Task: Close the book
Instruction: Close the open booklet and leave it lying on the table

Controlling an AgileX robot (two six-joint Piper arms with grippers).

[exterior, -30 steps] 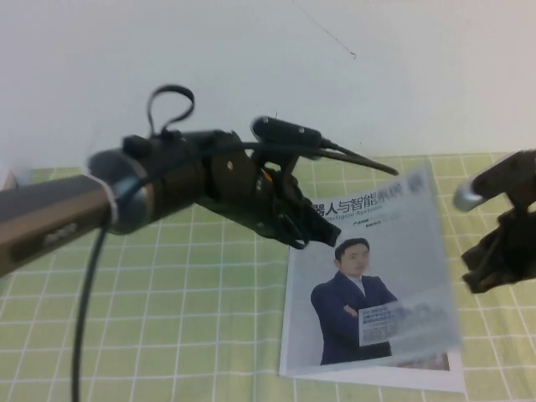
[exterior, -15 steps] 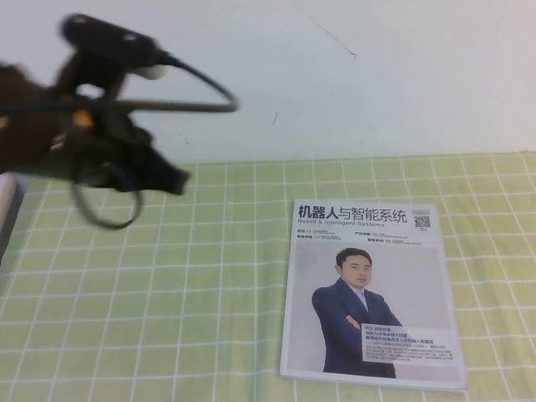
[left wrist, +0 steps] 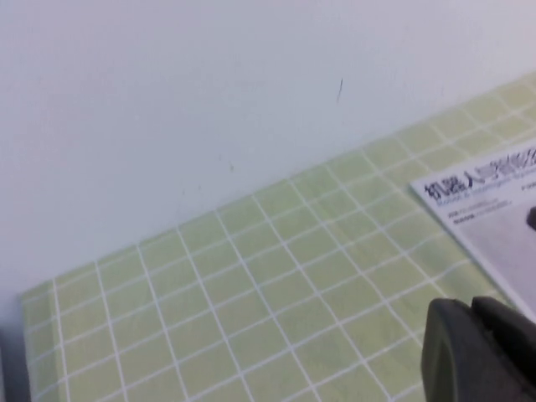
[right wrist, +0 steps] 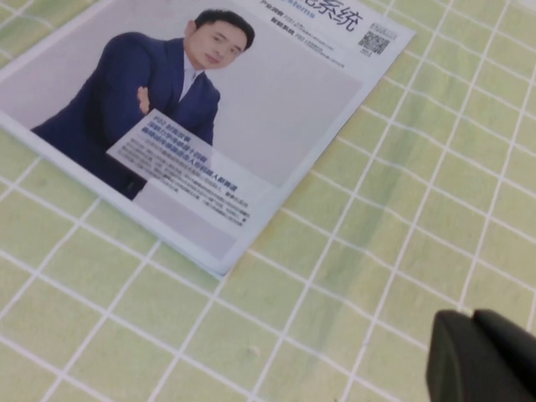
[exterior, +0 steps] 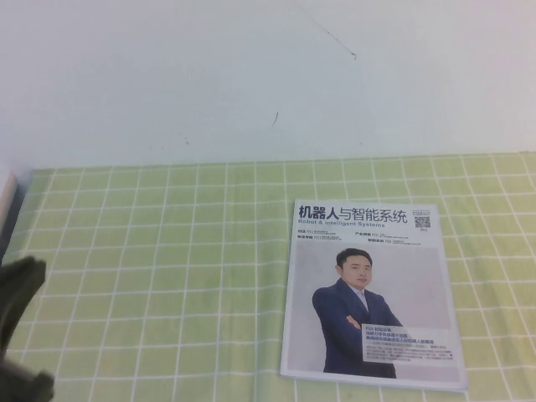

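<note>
The book (exterior: 373, 297), a magazine whose cover shows a man in a dark blue suit, lies flat and closed on the green checked cloth (exterior: 167, 251) at the right of centre. Its cover fills the top part of the right wrist view (right wrist: 193, 109), and its corner shows in the left wrist view (left wrist: 494, 209). My left gripper (left wrist: 473, 352) is shut and empty, pulled back to the near left edge (exterior: 17, 335), far from the book. Out of the high view, my right gripper (right wrist: 477, 356) hovers shut and empty over the cloth beside the book.
A plain white wall (exterior: 251, 75) rises behind the table. At the far left edge of the table stands part of a pale object (exterior: 7, 188).
Both arms have drawn back from over the book: the left swung away to the near left corner, the right left the high view. The book's cover has settled flat.
</note>
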